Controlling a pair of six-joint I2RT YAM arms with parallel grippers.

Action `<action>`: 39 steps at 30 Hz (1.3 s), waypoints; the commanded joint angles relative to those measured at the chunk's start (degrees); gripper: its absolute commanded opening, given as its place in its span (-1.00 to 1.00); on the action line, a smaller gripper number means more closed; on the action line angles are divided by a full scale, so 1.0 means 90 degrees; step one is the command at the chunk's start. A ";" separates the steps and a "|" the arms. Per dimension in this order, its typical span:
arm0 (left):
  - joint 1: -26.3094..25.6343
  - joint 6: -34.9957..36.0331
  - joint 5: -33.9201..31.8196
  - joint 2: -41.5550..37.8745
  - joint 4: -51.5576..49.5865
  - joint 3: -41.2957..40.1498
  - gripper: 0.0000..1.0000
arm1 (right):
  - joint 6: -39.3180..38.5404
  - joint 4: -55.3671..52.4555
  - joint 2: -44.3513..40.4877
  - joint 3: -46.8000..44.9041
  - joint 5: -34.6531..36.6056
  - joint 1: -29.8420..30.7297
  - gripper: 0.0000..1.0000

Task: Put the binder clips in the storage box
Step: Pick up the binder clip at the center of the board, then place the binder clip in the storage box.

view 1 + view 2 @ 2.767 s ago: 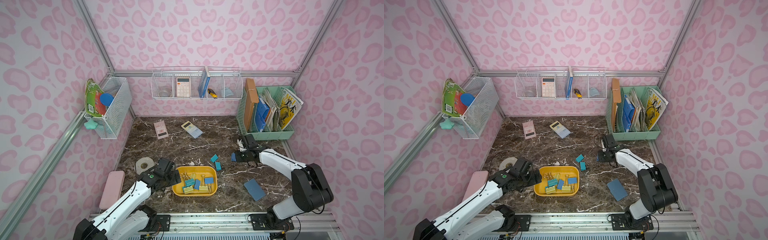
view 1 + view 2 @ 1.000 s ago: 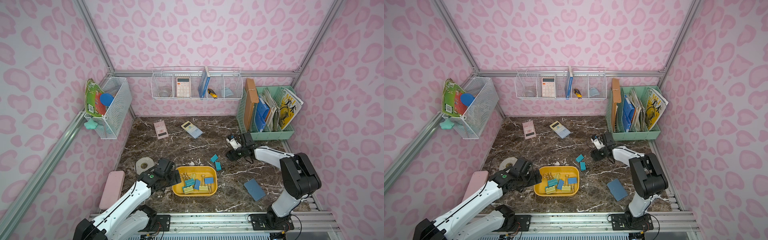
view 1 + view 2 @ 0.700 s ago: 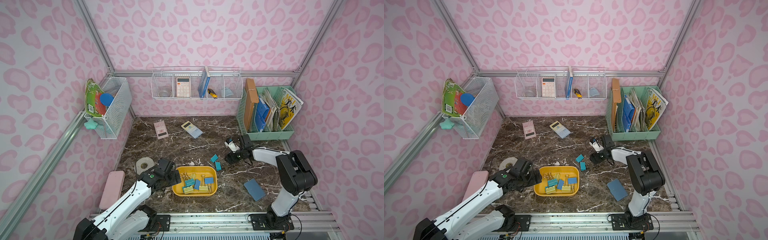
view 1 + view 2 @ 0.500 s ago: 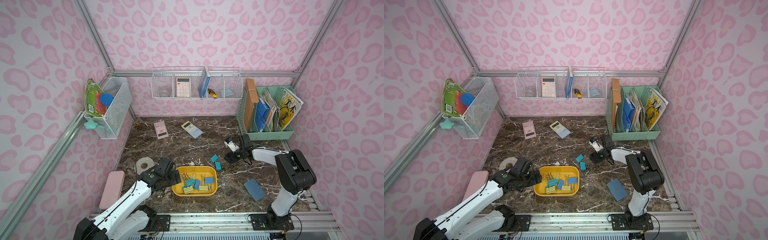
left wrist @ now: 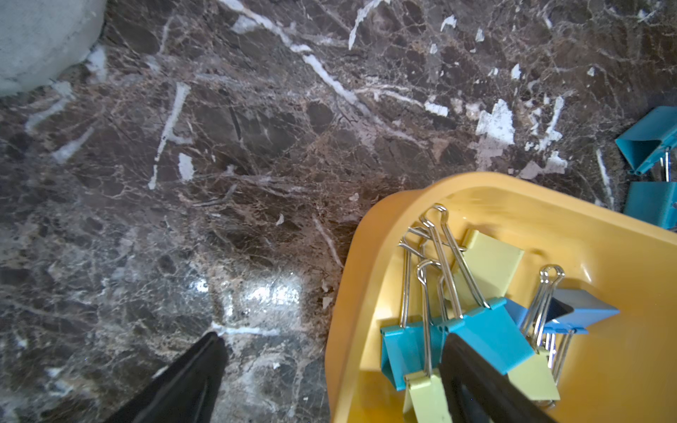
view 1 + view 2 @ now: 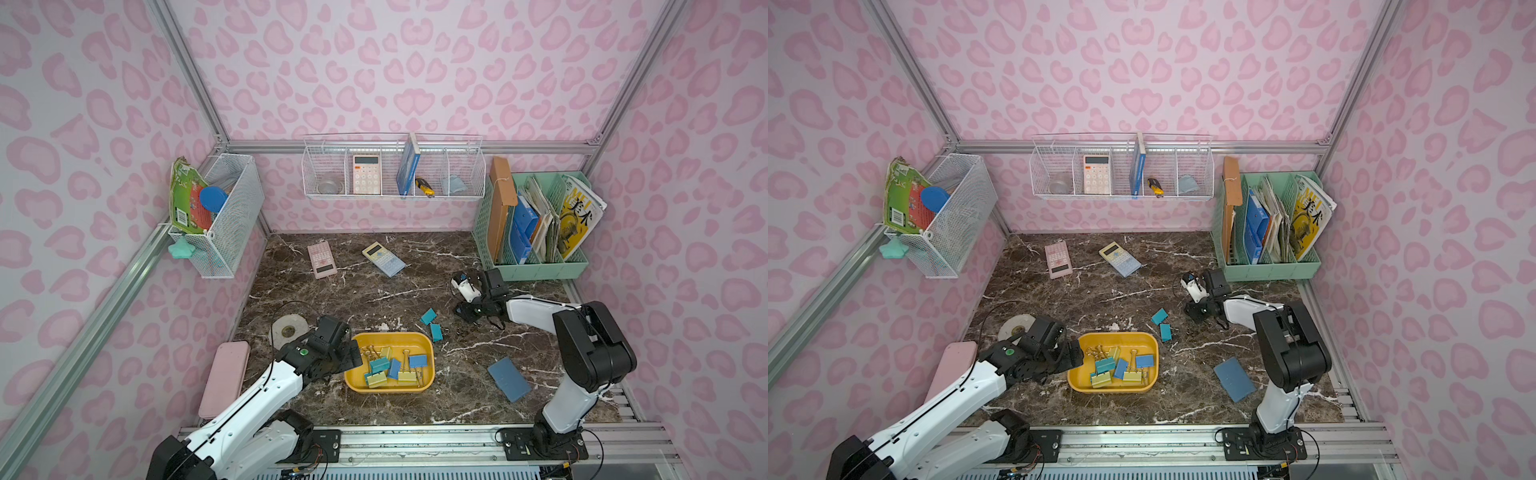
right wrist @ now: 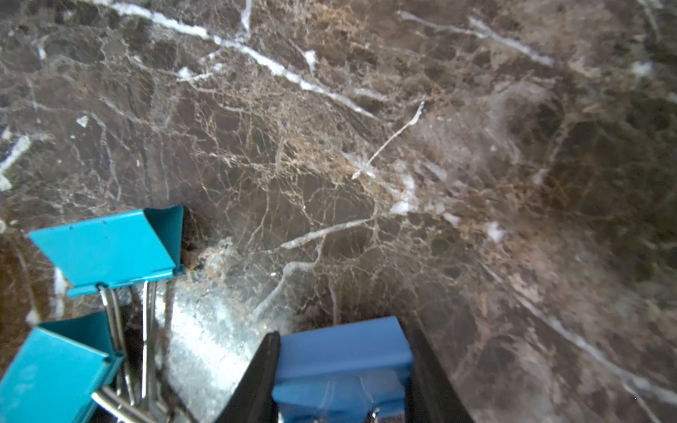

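Brown marble tabletop (image 6: 374, 291) inside a pink-spotted booth; nearest the base rail sits the storage box (image 6: 386, 389), long axis running side to side, a heap of binder clips (image 6: 388, 368) in teal, blue and pale yellow inside; the left gripper (image 6: 355, 356) stands spread wide astride the box's left rim, one finger over the heap, one over bare marble, grasping nothing; a flat blue pad (image 6: 509, 379) lies apart to its right; just off the box's far right corner, a near teal clip (image 6: 436, 332) and a far teal clip (image 6: 427, 316) rest on the marble; beyond them the right gripper (image 7: 340, 329) is clenched on a blue clip (image 7: 344, 359), a finger pressed to each side, low at the surface; from that clip the box lies toward the robot's left and back toward the bases, the teal pair in between, so the carry probably must rise clear of them; the left arm is nearer the box, yet the right has the load; a mint green file organizer (image 6: 536, 266) stands at the back
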 commanded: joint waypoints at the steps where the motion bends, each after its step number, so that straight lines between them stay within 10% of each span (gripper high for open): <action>1: 0.0002 0.0059 0.0002 0.0005 -0.0064 0.0073 0.90 | 0.0334 -0.0153 -0.0382 0.0085 0.0201 0.0147 -0.30; 21: -0.0008 0.0083 0.0041 0.0030 -0.0015 0.0062 0.90 | 0.2159 -0.0914 -0.1354 0.0783 0.0410 0.4465 -0.19; 39: -0.0008 0.0074 0.0030 0.0090 -0.0044 0.0082 0.90 | 0.2533 -0.0353 -0.1746 0.0219 0.0236 0.4020 0.50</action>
